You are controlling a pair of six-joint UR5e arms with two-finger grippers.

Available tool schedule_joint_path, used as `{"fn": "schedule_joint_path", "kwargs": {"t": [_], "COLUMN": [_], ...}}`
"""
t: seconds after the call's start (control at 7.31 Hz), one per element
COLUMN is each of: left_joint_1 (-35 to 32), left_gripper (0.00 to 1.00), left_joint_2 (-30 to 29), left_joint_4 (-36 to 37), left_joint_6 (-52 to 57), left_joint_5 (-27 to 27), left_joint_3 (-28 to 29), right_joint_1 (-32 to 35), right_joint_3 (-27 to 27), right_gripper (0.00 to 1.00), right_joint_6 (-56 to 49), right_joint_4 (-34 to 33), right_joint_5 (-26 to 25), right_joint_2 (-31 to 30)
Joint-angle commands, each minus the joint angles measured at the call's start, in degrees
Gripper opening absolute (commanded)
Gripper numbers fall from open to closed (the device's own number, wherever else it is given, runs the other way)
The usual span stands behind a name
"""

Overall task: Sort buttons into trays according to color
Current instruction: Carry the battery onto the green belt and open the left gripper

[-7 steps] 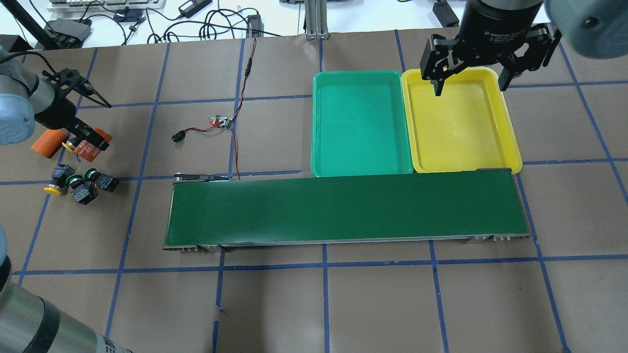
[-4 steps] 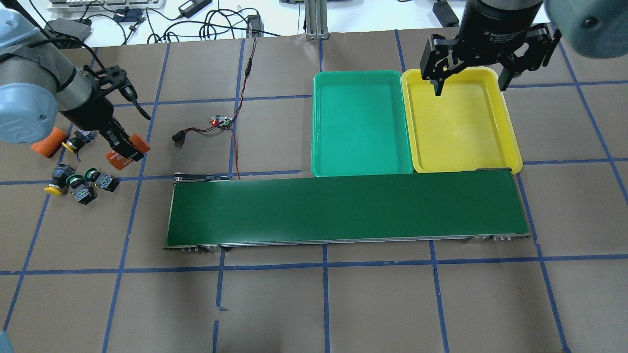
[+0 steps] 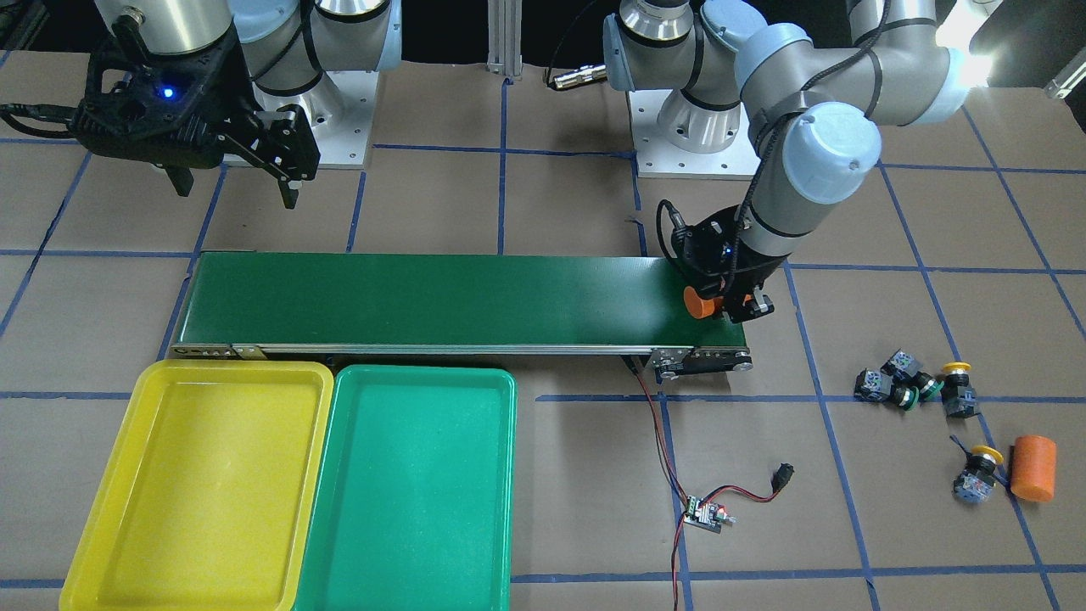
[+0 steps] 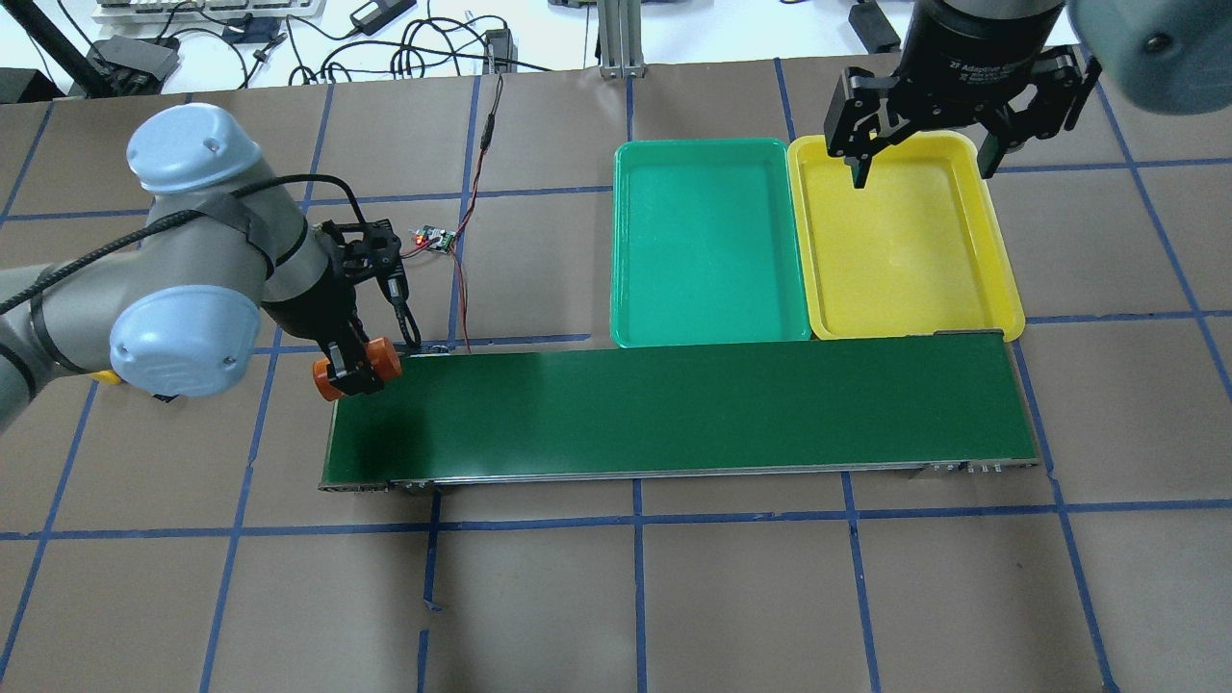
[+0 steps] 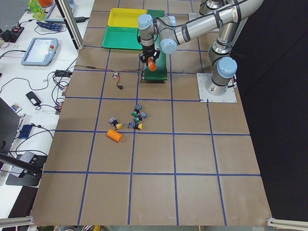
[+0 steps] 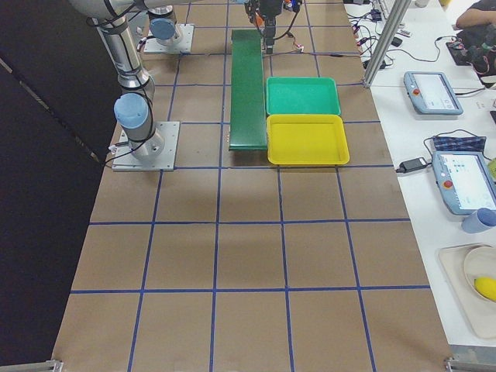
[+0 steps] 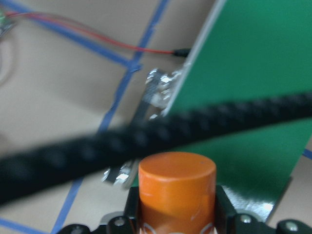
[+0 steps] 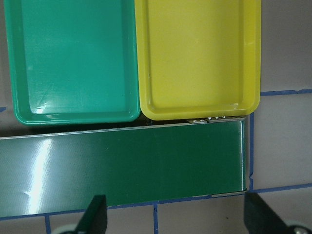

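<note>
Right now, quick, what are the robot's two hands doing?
Left gripper: closed on the orange cylinder.
Right gripper: open, holding nothing.

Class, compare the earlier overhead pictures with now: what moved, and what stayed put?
The left gripper, shut on the orange cylinder, carried it rightward in the overhead view to the left end of the conveyor belt. The right gripper stayed open above the yellow tray; the green tray and the belt did not move.

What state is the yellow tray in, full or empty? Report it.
Empty: the yellow tray shows only bare plastic floor in the overhead and right wrist views.
</note>
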Motion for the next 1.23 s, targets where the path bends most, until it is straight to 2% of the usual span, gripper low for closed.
{"fn": "schedule_joint_path", "kwargs": {"t": [0.0, 0.14, 0.27, 0.68, 0.82, 0.96, 1.09], "left_joint_1": [-2.53, -2.53, -2.53, -1.40, 1.92, 7.00, 13.84], "left_gripper": [0.05, 0.64, 1.00, 1.00, 1.00, 1.00, 1.00], "left_joint_2": [0.20, 0.03, 0.37, 1.69, 2.13, 2.31, 1.79], "left_joint_4": [4.53, 6.80, 7.26, 7.88, 6.23, 0.90, -1.85], "left_joint_6": [0.79, 0.54, 0.36, -3.32, -3.94, -3.95, -3.51], "left_joint_5": [0.53, 0.53, 0.44, -0.43, -1.57, -5.32, -6.84], "left_joint_3": [-4.00, -5.15, -5.86, -4.55, -2.54, -0.52, 0.72], "right_joint_1": [-0.02, 0.07, 0.07, 0.07, 0.07, 0.07, 0.07], "right_joint_3": [0.00, 0.00, 0.00, 0.00, 0.00, 0.00, 0.00], "right_gripper": [1.00, 1.00, 1.00, 1.00, 1.00, 1.00, 1.00], "right_joint_6": [0.02, 0.02, 0.02, 0.02, 0.02, 0.02, 0.02], "right_joint_4": [0.00, 0.00, 0.00, 0.00, 0.00, 0.00, 0.00], "right_joint_5": [0.00, 0.00, 0.00, 0.00, 0.00, 0.00, 0.00], "right_joint_2": [0.00, 0.00, 0.00, 0.00, 0.00, 0.00, 0.00]}}
